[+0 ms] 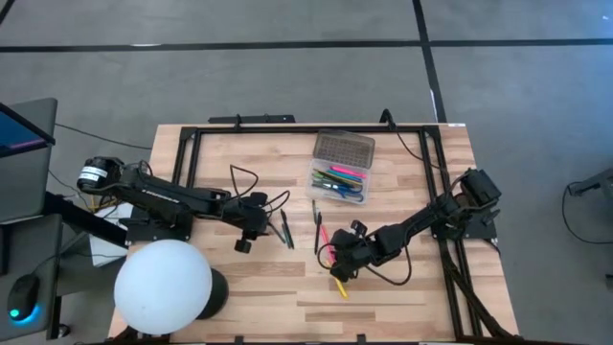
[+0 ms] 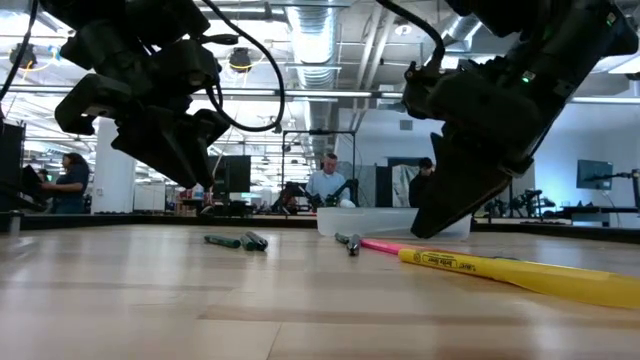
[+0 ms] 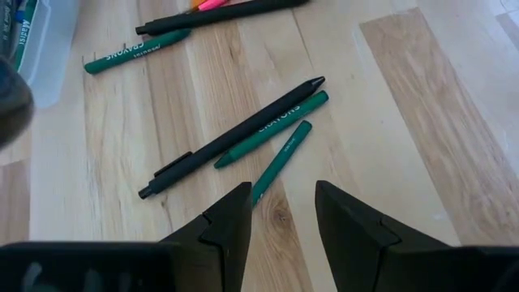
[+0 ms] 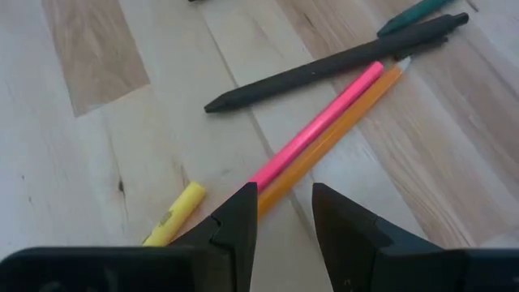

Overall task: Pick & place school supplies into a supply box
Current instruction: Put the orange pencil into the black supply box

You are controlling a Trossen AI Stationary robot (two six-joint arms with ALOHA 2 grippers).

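both grippers parted and empty over loose pens and crayons

the left gripper (image 3: 281, 212) hangs just above the wooden table (image 1: 239, 278) with its fingers parted and nothing between them. right in front of its tips lie two green crayons (image 3: 276, 138) and a black pen (image 3: 231, 139), the three close together and nearly parallel. a third green crayon (image 3: 136, 51) and another black pen (image 3: 219, 14) lie farther off, near the wall of the supply box.

the right gripper (image 4: 284, 212) also stands parted and empty, low over the table. a pink pencil (image 4: 320, 122) and an orange pencil (image 4: 340, 134) lie side by side, touching along their length, and run in under the gap between its fingers. a yellow highlighter (image 4: 174, 215) lies just beside the near finger. a black pen (image 4: 332, 69) lies beyond the pencils' far ends.

in the high view the supply box (image 1: 341, 167) sits open at the far middle of the table, its dotted lid (image 1: 344, 149) laid back, with coloured pens and markers already inside. both arms are nearer the front, the left on the left side, the right on the right. a white globe (image 1: 163, 286) stands at the front left. in the low view people show in the room beyond the table.
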